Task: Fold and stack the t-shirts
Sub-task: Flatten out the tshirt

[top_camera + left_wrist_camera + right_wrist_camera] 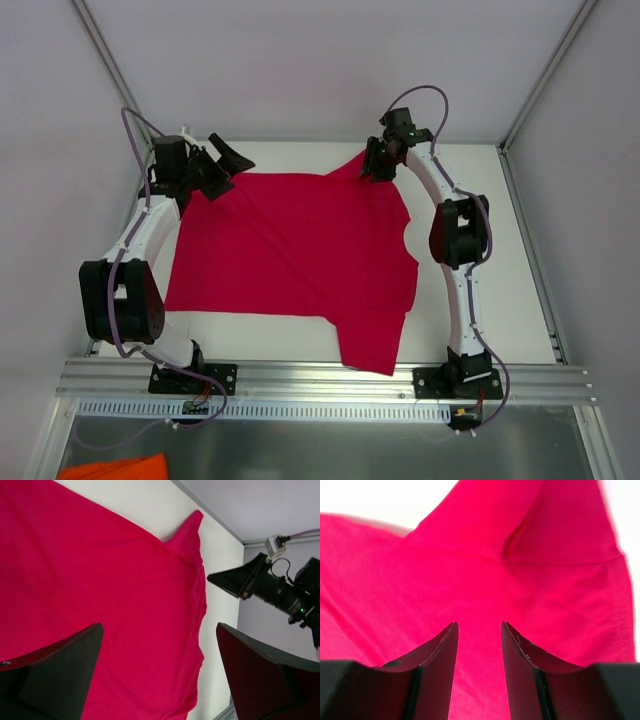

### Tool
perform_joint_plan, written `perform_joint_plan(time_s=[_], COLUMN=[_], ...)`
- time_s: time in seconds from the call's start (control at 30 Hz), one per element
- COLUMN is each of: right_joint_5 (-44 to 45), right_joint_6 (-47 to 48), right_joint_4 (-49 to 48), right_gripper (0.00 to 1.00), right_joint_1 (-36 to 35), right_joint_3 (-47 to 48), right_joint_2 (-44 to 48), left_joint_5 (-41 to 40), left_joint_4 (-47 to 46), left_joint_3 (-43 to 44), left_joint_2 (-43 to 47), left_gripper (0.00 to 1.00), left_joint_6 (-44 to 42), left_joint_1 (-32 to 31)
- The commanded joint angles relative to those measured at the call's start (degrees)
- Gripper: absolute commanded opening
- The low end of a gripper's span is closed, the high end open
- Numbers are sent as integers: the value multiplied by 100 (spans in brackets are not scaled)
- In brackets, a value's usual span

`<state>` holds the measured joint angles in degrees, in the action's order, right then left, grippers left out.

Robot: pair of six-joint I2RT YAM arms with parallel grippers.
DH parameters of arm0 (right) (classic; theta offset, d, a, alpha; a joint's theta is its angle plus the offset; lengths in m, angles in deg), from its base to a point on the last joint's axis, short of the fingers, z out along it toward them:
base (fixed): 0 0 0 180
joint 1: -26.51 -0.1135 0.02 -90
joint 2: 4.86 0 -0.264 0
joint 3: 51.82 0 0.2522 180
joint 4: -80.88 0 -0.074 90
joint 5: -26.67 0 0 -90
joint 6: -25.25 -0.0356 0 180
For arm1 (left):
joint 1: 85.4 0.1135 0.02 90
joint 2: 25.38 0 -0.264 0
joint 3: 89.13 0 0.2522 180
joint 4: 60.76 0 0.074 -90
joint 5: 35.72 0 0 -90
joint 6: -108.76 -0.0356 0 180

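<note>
The crimson t-shirt (290, 255) lay spread flat on the white table (500, 260) between the two arms, its near sleeve (372, 345) trailing onto the front rail (300, 378). The left gripper (228, 170) hung over the shirt's far left corner with its fingers wide apart and nothing between them. The right gripper (378, 165) sat at the far sleeve (190, 532) with its fingers part-way apart. No cloth appeared caught between them, though the close view was too soft to be sure. The likeliest fault was an uneven pick: thin fabric could slip from a shallow pinch, or one side could lift before the other, dragging the shirt askew and bunching it. The trailing sleeve might also snag on the rail as the cloth was pulled. Only the top view gave the whole outline and that overhang. The left wrist view showed the far sleeve lying on the table, seemingly clear of the right gripper. The right wrist view alone showed the crease (512, 542) at the sleeve's root and the stitched hem (620, 605).
</note>
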<state>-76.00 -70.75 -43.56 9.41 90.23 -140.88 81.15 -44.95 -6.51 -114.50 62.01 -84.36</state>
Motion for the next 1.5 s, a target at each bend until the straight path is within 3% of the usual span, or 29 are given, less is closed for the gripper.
perform_joint_plan(time_s=[0.0,0.27,0.5,0.77,0.97,1.13,1.23,1.47], right_joint_5=[-272,-377,-193,123,414,300,168,-43], right_joint_6=[-236,-209,204,415,722,671,635,618], right_joint_4=[-260,-366,-594,-507,-286,-480,-585,-761], right_gripper=[43,45,45,43,42,21,1,1], right_joint_1=[40,128,119,-21,-4,-12,-12,-4], right_joint_3=[441,390,-1795,-3512,-4187,-4628,-4647,-4321], right_joint_2=[-222,-302,1243,3194,3793,4145,3831,3048], left_joint_5=[213,336,547,679,950,1110,1074,1092], left_joint_4=[366,349,-414,-740,-776,-881,-881,-407], left_joint_3=[-31,-346,-655,364,1427,2149,2184,1948], left_joint_2=[466,536,-130,-1422,-2398,-3216,-3252,-2937], left_gripper=[99,99,99,99,99,99,99,99], left_joint_6=[-439,-396,26,281,535,878,844,448], left_joint_1=[-77,-225,-402,-894,-983,-1105,-1185,-1202])
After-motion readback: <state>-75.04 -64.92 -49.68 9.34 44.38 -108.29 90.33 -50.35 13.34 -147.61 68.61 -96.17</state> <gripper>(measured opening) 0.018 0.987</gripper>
